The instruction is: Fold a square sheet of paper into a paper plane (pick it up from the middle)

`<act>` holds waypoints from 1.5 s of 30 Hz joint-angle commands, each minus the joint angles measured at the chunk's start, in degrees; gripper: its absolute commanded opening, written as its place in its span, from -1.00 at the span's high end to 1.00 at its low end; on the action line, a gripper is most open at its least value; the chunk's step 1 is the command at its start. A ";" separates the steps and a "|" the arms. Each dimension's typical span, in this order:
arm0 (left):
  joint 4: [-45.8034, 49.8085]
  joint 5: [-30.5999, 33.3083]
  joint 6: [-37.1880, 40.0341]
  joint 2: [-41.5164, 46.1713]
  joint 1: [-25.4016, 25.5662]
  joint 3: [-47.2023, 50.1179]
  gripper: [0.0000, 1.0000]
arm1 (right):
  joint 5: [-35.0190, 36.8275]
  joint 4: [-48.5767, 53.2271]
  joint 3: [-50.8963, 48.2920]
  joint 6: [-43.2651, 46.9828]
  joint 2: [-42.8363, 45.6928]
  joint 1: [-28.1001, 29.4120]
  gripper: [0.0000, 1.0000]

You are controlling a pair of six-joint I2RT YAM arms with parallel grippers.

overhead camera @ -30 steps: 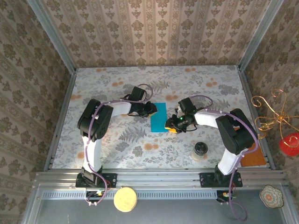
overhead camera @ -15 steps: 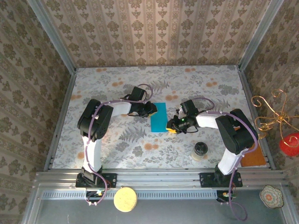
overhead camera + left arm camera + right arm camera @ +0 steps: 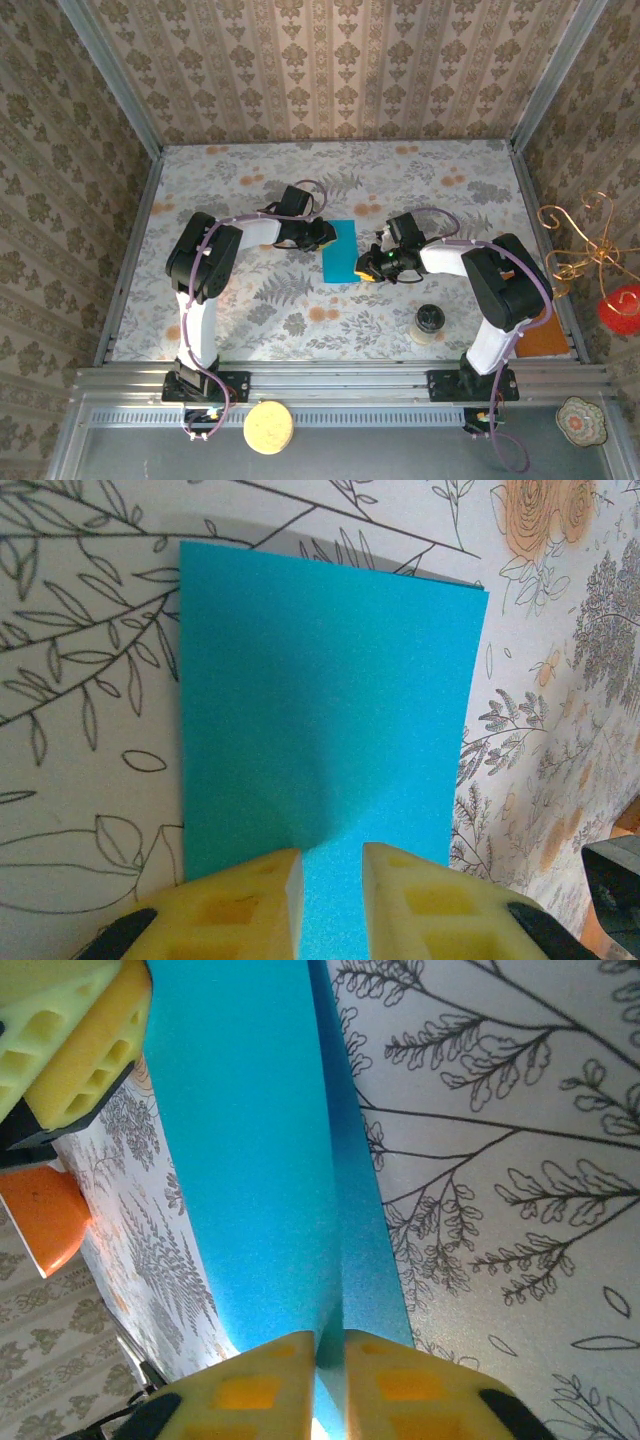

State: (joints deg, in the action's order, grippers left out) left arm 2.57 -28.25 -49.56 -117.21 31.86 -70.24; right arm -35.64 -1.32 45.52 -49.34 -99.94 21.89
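Note:
The square sheet of paper (image 3: 340, 250) is teal-blue and lies on the flowered table (image 3: 250, 300) between the two arms. My left gripper (image 3: 322, 233) rests at its left edge. In the left wrist view its yellow fingertips (image 3: 250, 890) stand a narrow gap apart on the flat sheet (image 3: 330, 680), and the left gripper (image 3: 330, 865) holds nothing. My right gripper (image 3: 372, 266) is at the sheet's lower right edge. In the right wrist view the right gripper (image 3: 330, 1338) is closing on a raised ridge of the paper (image 3: 250, 1160), which curves up off the table.
A small dark-lidded jar (image 3: 430, 322) stands near the right arm's base. An orange-brown flat sheet (image 3: 548, 338) lies at the right edge. A round yellow disc (image 3: 268, 427) sits on the front rail. Patterned walls close in three sides.
The right gripper's jaws are closing onto the paper's edge. The left gripper and the sheet's place on the table look unchanged.

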 commanded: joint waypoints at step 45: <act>4.58 -0.01 5.54 -2.58 -0.92 1.17 0.84 | 0.43 1.09 12.04 1.83 -7.14 4.55 0.99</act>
State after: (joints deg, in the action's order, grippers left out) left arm 4.91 -28.69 -45.15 -117.38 30.65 -70.65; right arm -36.67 1.19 55.92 -46.89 -105.78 25.98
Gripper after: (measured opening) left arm 0.084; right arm 0.068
